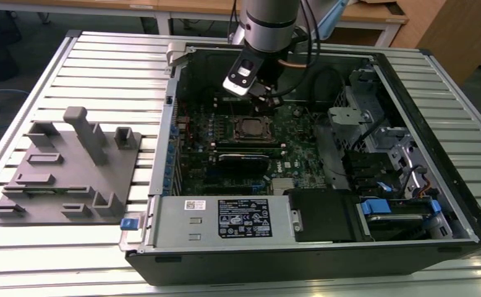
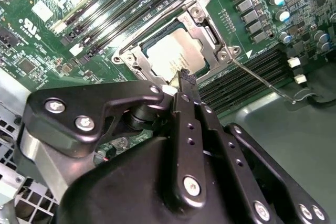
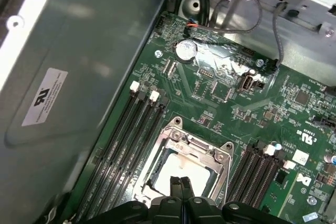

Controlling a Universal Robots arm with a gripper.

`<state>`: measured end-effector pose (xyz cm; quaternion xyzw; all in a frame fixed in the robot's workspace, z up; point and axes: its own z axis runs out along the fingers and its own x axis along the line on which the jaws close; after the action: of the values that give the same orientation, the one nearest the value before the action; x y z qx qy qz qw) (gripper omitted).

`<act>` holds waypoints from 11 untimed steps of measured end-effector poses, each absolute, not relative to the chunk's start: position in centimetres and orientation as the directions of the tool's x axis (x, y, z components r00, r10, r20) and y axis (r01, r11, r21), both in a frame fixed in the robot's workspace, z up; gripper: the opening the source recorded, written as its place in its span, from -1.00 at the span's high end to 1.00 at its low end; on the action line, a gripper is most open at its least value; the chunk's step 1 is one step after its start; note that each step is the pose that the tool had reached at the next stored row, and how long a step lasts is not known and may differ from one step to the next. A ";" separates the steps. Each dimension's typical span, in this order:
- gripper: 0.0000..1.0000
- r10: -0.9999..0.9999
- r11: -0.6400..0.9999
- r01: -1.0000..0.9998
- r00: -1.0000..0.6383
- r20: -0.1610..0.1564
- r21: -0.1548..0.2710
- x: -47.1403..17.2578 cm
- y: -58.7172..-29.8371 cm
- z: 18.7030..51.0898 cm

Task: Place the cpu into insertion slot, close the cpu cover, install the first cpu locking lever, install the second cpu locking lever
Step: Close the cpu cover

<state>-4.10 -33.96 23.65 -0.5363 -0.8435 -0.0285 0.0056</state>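
The tool (image 2: 184, 77) is seen with its fingers pressed together, nothing held between them, close over the edge of the cpu (image 2: 176, 51). The cpu is seated in the insertion slot (image 1: 253, 129) (inside the open computer case (image 1: 306, 263)), with the cpu cover (image 2: 210, 35) laid down around it.

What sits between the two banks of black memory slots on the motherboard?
The insertion slot, holding the cpu with the cpu cover over its edges; the first wrist view shows this, gripper shut above the cpu.
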 end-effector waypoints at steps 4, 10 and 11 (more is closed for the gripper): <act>0.79 0.893 0.446 0.894 -0.448 0.040 0.042 -4.1 -34.0 23.6; 0.79 0.874 0.482 0.875 -0.484 0.040 0.042 -4.1 -34.0 23.6; 0.79 0.871 0.488 0.872 -0.490 0.040 0.042 -4.1 -34.0 23.6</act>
<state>-4.10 -33.96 23.65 -0.5050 -0.8626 -0.0283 0.0066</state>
